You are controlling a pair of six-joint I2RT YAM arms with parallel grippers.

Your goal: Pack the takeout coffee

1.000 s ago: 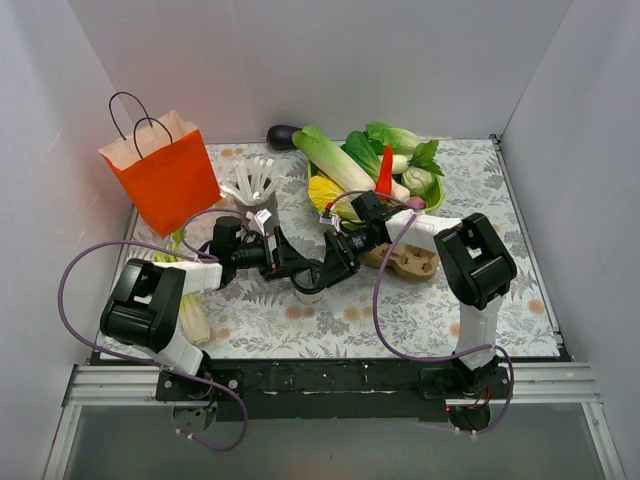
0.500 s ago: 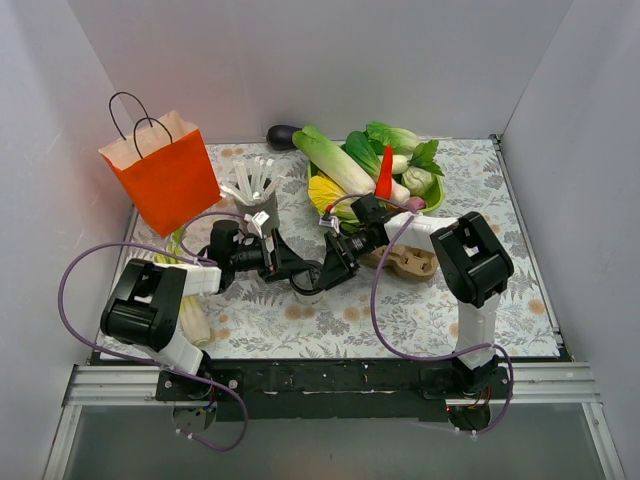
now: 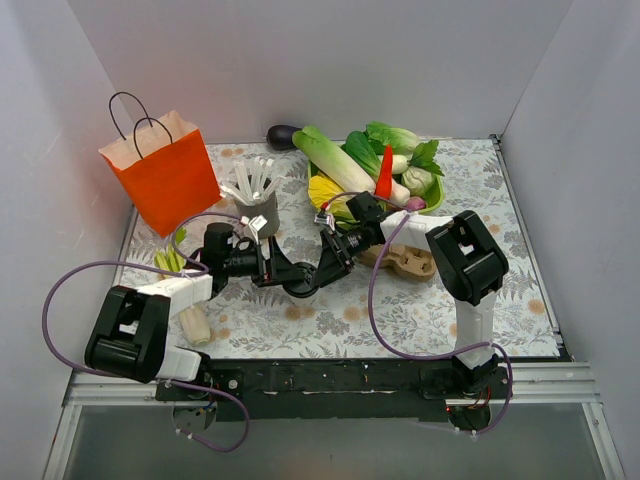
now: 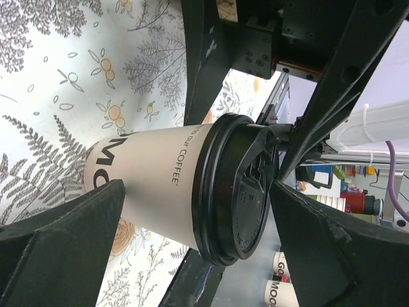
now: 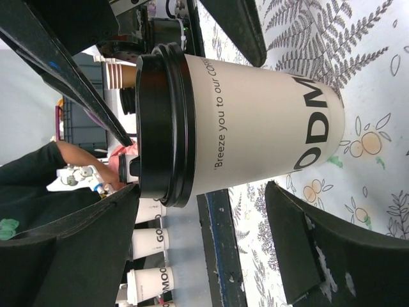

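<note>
The small cream-white paper coffee cup with a round black plastic lid (image 4: 160,192) is near the tall grey cup of white sticks (image 3: 262,215), a bit in front of it and to its right. The left gripper (image 4: 198,188) and the right gripper (image 5: 203,187) both point at the coffee cup with their fingers spread wide apart. I cannot tell if any finger touches it.

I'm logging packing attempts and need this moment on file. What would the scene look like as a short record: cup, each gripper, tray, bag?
cup: takeout coffee, upright, black lid on, mid-table
left gripper: open, cup between its fingers, apparently not clamped
right gripper: open, meets the cup from the opposite side
tray: brown pulp tray, right of the cup, partly hidden
bag: orange paper bag, standing far left
packed: not yet
</note>
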